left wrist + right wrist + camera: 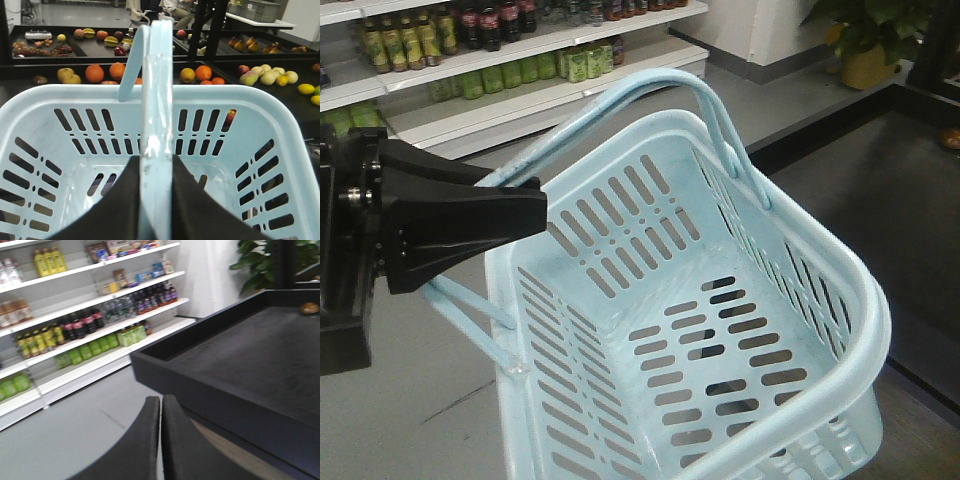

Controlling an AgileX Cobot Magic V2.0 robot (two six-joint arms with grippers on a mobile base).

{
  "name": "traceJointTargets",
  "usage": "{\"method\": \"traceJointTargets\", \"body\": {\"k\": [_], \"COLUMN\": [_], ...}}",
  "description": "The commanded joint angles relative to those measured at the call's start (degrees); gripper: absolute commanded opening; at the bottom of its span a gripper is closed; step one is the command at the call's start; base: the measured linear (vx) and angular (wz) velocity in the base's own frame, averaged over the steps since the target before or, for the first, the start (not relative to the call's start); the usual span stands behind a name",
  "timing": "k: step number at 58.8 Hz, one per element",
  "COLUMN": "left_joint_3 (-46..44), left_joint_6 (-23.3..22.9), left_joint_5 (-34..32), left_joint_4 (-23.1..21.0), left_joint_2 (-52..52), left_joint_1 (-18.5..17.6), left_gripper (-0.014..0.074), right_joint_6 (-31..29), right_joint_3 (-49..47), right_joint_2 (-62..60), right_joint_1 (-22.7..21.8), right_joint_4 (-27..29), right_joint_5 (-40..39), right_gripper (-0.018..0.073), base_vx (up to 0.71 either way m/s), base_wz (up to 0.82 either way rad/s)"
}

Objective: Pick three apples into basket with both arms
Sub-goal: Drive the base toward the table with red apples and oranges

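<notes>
L gripper [156, 167] clamps basket [60, 92] by handle [158, 75] — R gripper [161, 400] closed.

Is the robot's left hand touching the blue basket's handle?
Touching. The left wrist view shows the left gripper closed on the basket handle, black fingers pressed against both sides.

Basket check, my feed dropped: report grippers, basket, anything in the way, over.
Left gripper shut on basket handle. Right gripper shut, empty. Basket empty. Nothing seen in the way.
</notes>
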Motion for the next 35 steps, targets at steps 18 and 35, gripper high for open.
{"method": "traceJointTargets", "body": {"k": [18,35], "left_joint_3": [-1.7,-1.7], "left_joint_6": [-0.5,-0.5], "left_joint_5": [1.6,1.7], "left_joint_4": [1.0,1.0], "left_joint_2": [-1.3,-1.3], "left_joint_1": [-0.4,-0.4], "left_gripper": [-0.0006,-0.0006], "right_joint_6": [-0.5,-0.5], "right_joint_3": [0.6,0.6], "right_joint_2": [-0.7,-0.7], "right_joint_1": [-0.3,-0.3], "right_joint_4": [-0.8,-0.8], "right_joint_5": [-4.1,-4.1], "right_gripper": [-0.0005,-0.0005], "base_vx": [0.12,0.11], "base_wz": [-0.47,-0.42]}}
